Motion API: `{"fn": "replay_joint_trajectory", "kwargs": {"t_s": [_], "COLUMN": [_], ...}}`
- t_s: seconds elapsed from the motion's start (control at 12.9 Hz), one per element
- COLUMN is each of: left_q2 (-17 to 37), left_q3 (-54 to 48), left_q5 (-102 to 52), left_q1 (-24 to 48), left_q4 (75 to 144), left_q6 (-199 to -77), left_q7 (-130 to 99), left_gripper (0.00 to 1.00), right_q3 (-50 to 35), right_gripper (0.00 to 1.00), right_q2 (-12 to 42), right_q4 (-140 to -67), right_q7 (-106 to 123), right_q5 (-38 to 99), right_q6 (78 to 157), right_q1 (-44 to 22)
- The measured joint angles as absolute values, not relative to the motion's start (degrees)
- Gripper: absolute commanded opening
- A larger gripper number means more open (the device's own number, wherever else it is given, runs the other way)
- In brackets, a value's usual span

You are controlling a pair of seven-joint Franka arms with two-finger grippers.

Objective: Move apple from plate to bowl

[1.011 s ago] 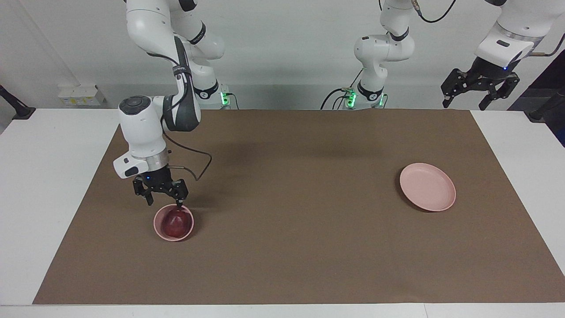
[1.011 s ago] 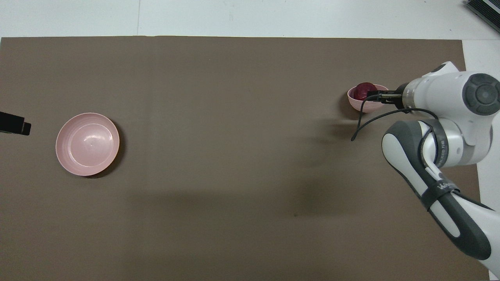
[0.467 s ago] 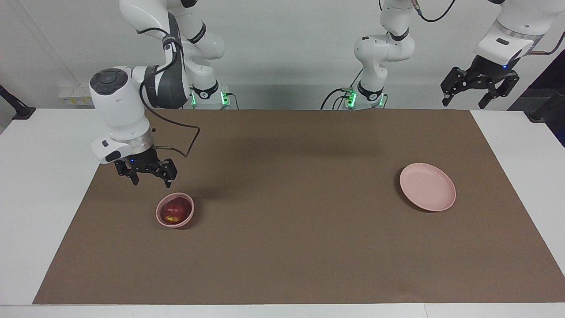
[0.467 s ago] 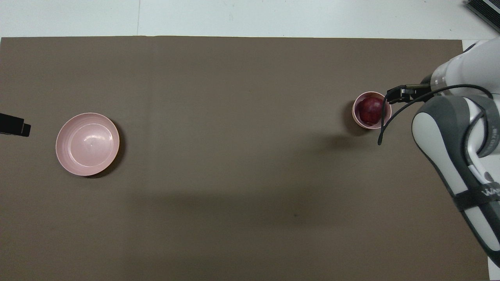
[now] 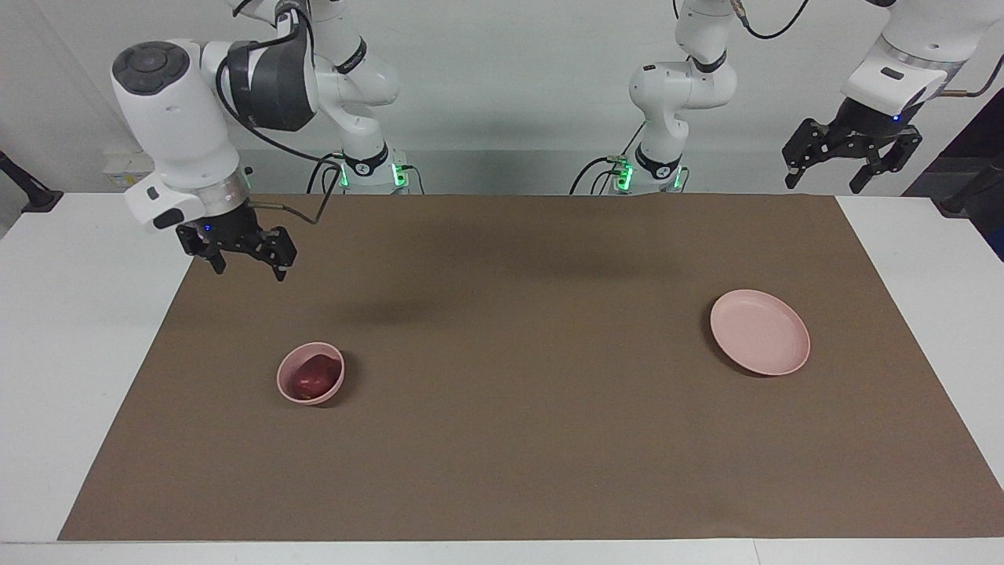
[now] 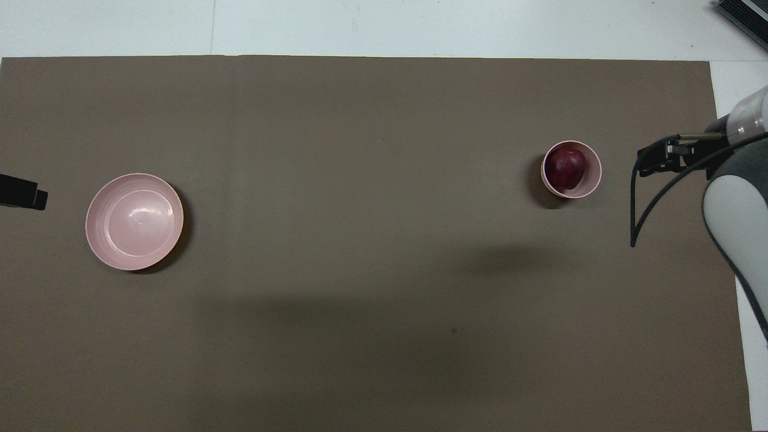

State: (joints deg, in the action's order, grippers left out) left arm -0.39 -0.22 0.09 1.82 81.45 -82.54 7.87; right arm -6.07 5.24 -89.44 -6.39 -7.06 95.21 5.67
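Bench: brown mat
Apple: in bowl
Plate: bare
Right end effector: raised over mat edge, fingers apart
Left end effector: raised, waiting, fingers apart

**Apple in the bowl, plate bare**

I see the dark red apple lying inside the small deep pink bowl, upright on the brown mat toward the right arm's end. The flat pale pink plate lies well apart, toward the left arm's end.

Both glossy white arms had dark grey joint bands, black two-finger grippers, looping black cables, green base lights
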Motion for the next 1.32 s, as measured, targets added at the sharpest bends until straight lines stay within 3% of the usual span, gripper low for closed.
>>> {"fn": "replay_joint_trajectory", "kwargs": {"t_s": [0.39,1.32], "left_q2": [-0.5,-0.5], "left_q3": [-0.3,-0.4], "left_q5": [0.1,0.1], "left_q1": [1.8,1.8], "left_q4": [81.4,81.5], "left_q6": [-82.5,-82.5], "left_q7": [7.9,7.9], "left_gripper": [1.00,1.00], "right_q3": [-5.5,-5.5], "right_gripper": [1.00,1.00], "right_q2": [0.0,-2.2], "right_q4": [-90.2,-91.6], "right_q7": [-6.4,-6.3], "right_q5": [-3.6,-3.5], "right_q6": [88.2,85.8], "right_q1": [6.0,5.6]}}
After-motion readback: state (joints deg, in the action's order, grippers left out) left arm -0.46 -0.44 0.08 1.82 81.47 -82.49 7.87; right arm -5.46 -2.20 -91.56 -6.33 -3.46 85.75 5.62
